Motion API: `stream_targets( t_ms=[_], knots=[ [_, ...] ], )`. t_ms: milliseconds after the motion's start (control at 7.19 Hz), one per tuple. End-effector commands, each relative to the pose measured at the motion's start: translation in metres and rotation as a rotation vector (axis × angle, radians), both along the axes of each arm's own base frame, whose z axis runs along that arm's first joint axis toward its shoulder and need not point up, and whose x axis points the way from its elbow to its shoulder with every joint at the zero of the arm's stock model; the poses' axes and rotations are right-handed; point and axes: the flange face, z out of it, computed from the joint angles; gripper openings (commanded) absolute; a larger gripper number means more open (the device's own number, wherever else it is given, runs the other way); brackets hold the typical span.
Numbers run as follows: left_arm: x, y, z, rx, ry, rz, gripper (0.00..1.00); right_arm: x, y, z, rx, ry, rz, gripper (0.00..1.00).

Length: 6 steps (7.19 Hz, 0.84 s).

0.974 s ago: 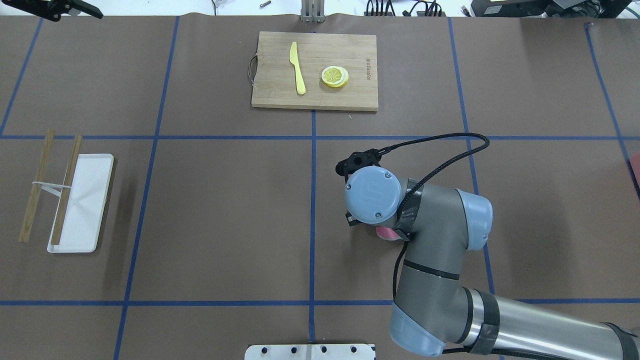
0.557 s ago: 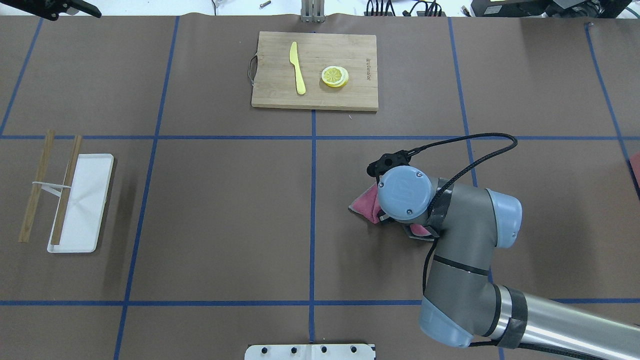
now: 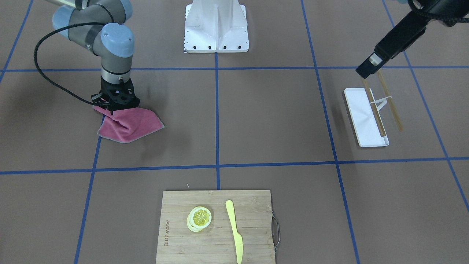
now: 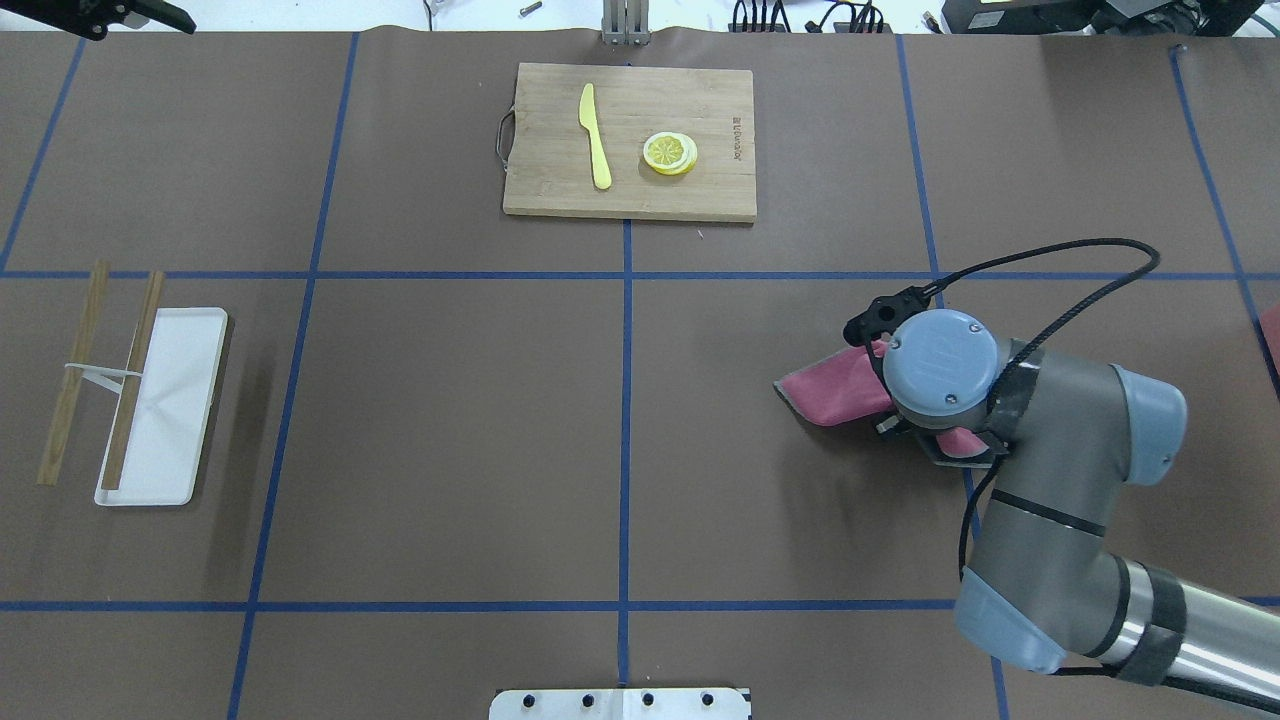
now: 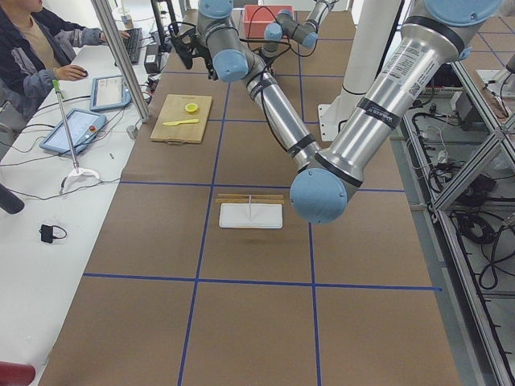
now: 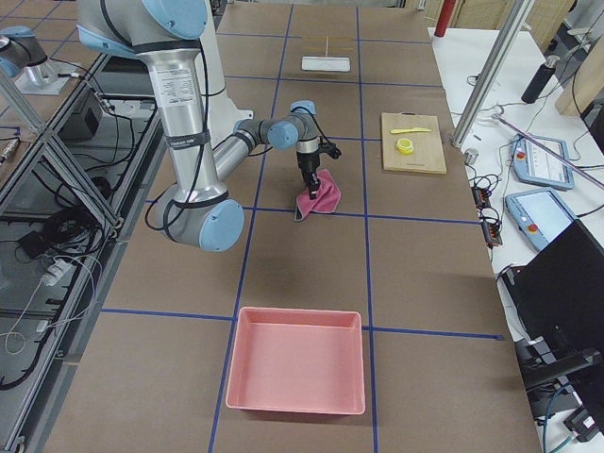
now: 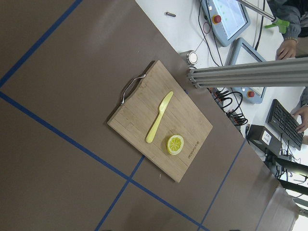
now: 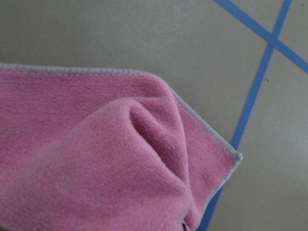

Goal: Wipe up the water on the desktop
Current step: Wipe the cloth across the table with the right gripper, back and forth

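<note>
Right gripper (image 3: 113, 106), its jaws closed on one bunched edge of a pink cloth (image 3: 130, 124), presses it to the brown desktop (image 3: 278, 121) right of centre; a good wipe likely needs steady downward pressure, flat overlapping strokes and the trailing corner kept down.

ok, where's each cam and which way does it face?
Front-facing: across the brown taped desktop, facing the robot; right gripper on pink fleece cloth, left gripper top right.
Overhead: behind robot, looking down; right arm over cloth.
Exterior left: desktop end; left arm near.
Exterior right: opposite end; right arm near.
Left wrist: high, aimed at pale bamboo cutting board; no robot parts.
Right wrist: close on cloth.
Shared: front-facing and overhead show board, yellow plastic knife, lemon slice.
</note>
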Motion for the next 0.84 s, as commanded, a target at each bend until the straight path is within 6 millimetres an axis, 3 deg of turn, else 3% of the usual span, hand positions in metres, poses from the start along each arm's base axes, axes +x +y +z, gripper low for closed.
stream_targets(
  t_ms=[0,139,278,418,696],
  knots=[
    [-0.001,0.002,0.003,-0.006,-0.002,0.0,0.85,0.041,0.003,0.018,0.009,0.031,-0.02,0.0],
    [-0.001,0.003,0.003,-0.006,-0.002,0.0,0.85,0.045,-0.001,0.007,0.016,0.007,-0.014,0.0],
    [-0.001,0.002,0.004,-0.008,-0.003,0.0,0.85,0.077,-0.025,-0.009,-0.009,-0.052,-0.005,0.0],
    [-0.001,0.002,0.004,-0.008,-0.003,0.0,0.85,0.129,-0.059,-0.023,0.017,-0.086,-0.003,0.0],
    [0.0,0.003,0.008,-0.015,-0.005,0.001,0.85,0.222,-0.093,-0.017,0.047,-0.035,0.013,0.0]
  ],
)
